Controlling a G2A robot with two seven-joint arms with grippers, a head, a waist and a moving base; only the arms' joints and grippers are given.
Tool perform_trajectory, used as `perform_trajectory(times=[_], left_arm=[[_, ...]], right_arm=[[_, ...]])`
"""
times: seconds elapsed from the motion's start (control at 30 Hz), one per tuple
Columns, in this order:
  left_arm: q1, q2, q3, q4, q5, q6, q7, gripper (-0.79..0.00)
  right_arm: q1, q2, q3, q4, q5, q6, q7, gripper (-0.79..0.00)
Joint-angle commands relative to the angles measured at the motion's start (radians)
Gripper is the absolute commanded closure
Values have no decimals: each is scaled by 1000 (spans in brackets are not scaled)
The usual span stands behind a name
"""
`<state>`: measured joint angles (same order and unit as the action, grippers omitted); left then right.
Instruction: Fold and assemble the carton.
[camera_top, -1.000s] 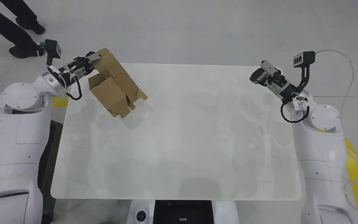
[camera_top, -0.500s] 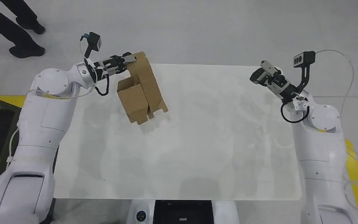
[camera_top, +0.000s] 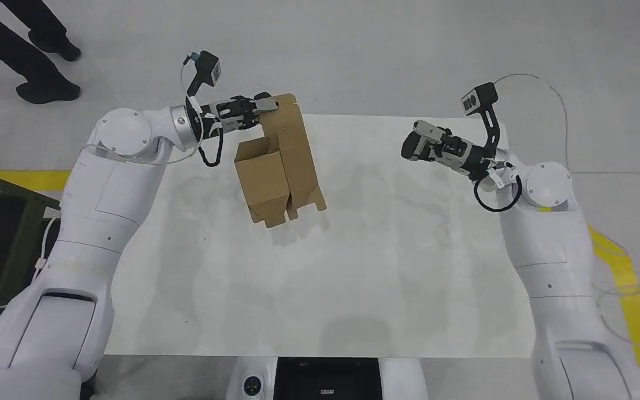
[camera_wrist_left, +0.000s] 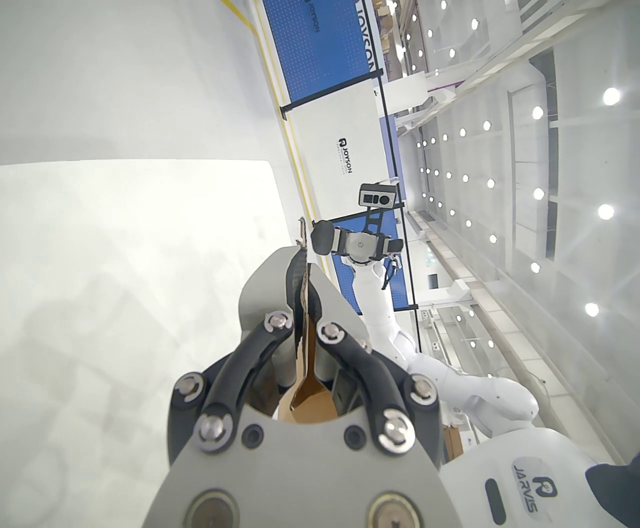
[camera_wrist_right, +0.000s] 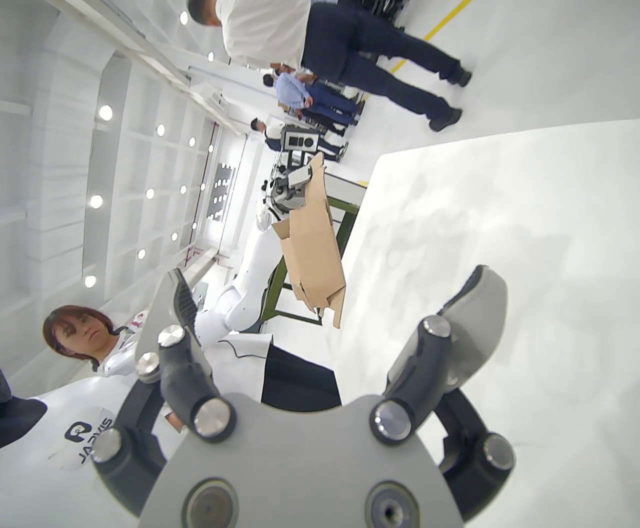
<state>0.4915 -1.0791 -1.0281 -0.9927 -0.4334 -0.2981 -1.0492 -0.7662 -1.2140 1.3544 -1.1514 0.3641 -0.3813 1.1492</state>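
You've got the left gripper (camera_top: 264, 103) at the far-left edge of the white table (camera_top: 400, 290), jaws pinched down on the top flap of the cardboard carton (camera_top: 278, 168). In the left wrist view the left gripper (camera_wrist_left: 300, 272) has both pads pressed flat against a thin cardboard edge, with more of the carton (camera_wrist_left: 306, 400) brown between the fingers.

The carton hangs below that grip over the table's far-left part. It's partly opened into a tube, one open end facing up (bottom flaps loose and splayed toward the table). You can't tell whether those flaps touch the surface.

In the right wrist view the carton (camera_wrist_right: 312, 245) shows upright, slightly tilted, near the table's edge.

Your right gripper (camera_top: 410, 143) sits over the far-right part of the table, pointing toward the carton but well apart from it. The right wrist view shows the right gripper (camera_wrist_right: 325, 287) with jaws spread wide, nothing between them.
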Motion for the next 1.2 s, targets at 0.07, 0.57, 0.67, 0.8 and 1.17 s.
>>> perform_trajectory(times=[0.07, 0.57, 0.67, 0.8, 1.17], left_arm=[[-18, -20, 37, -6, -30, 4, -12, 0], [-16, -57, 88, -13, -92, 22, -33, 0], [-12, -61, 83, -23, -113, 44, -23, 0], [-2, -63, 77, -45, -126, 53, -31, 0], [23, -67, 65, -105, -129, 80, -30, 0]], right_arm=[[49, -23, -97, 41, 42, -36, 20, -785], [153, -83, -309, 87, 155, -126, 128, -785], [164, -91, -333, 103, 168, -143, 137, -785], [177, -98, -352, 119, 178, -150, 140, -582], [193, -101, -367, 149, 201, -151, 138, -252]])
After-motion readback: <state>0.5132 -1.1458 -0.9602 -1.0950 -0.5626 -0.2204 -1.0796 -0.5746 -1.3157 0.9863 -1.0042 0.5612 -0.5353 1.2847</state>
